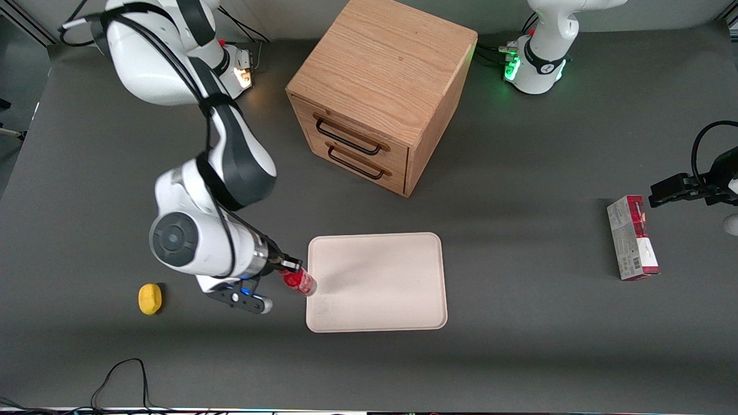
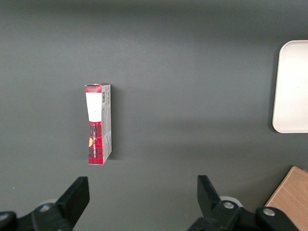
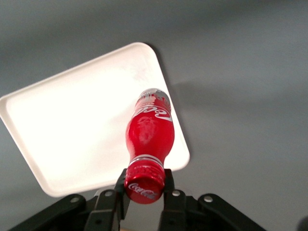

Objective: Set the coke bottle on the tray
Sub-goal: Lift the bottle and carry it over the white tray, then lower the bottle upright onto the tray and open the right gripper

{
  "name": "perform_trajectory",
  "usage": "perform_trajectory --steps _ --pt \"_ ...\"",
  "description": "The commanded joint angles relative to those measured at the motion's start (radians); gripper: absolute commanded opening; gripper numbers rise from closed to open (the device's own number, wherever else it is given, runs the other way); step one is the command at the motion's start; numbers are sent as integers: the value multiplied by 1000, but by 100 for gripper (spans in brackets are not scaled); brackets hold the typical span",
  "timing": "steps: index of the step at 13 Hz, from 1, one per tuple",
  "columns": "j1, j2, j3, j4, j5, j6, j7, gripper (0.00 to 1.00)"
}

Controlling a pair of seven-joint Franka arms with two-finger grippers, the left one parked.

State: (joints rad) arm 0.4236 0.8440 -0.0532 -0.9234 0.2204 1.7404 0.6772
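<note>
Dark grey table point(image 1: 519, 346), wooden drawer cabinet point(image 1: 380, 92) farther from the front camera than cream tray point(image 1: 377, 282). Gripper point(image 3: 144, 190) clamped on the cap of coke bottle point(image 3: 149, 137), bottle hanging above the tray's rim at the working arm's end. Probably light, rigid, smooth plastic; likely to swing or slip, so cap grip suits. Needs lowering gently, base first.

From the front, the working arm's wrist leaves much of the claw point(image 1: 286, 266) in view, and most of the coke bottle point(image 1: 298, 280) sticks out past it. In the right wrist view the bottle's neck shows just above the cap. The left wrist view cuts the tray point(image 2: 292, 86) and the wooden cabinet point(image 2: 291, 197) at its edge. Print on the carton point(image 1: 632, 237) is too small to read.
</note>
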Motion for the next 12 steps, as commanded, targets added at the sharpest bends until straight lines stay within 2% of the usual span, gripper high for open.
perform_trajectory --steps 1,8,12 --pt "14 64 -2 66 5 50 44 0" --pt "29 109 -7 66 2 140 88 0" --pt "29 112 -7 64 2 143 88 0"
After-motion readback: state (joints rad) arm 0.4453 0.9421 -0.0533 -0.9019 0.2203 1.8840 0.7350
